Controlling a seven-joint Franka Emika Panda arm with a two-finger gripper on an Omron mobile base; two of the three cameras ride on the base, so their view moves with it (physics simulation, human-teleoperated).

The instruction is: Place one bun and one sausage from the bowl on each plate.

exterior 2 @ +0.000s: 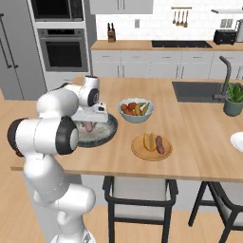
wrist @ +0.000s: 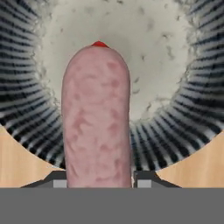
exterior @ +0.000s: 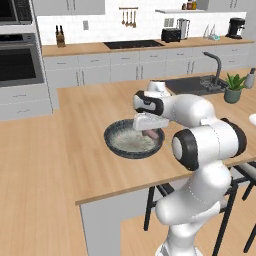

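While the gripper [exterior: 151, 131] hangs over the bowl [exterior: 120, 145] at centre frame, notes by view follow.

Left base view: a sausage [exterior: 152, 134] shows pinkish under the hand, at the bowl's right side. Whether it is clear of the bowl floor cannot be told.

Right base view: bowl [exterior 2: 108, 130] sits left of centre; sausage [exterior 2: 88, 126] below the hand. Tan plate [exterior 2: 138, 150] at centre already carries a bun [exterior 2: 150, 141] and another sausage [exterior 2: 160, 144]. White plate [exterior 2: 236, 141] is cut by the right edge. Fruit bowl [exterior 2: 135, 116] stands behind tan plate.

Hand view: sausage [wrist: 96, 118] fills the middle, running up from between the finger tips [wrist: 59, 179]; jaws pinch it at its near end. Speckled bowl [wrist: 175, 52] inside lies behind.

Judgement: lift straight up first, clearing the rim, then carry toward the white plate, passing wide of the fruit bowl. The end-grip may let the sausage swing, so move slowly.
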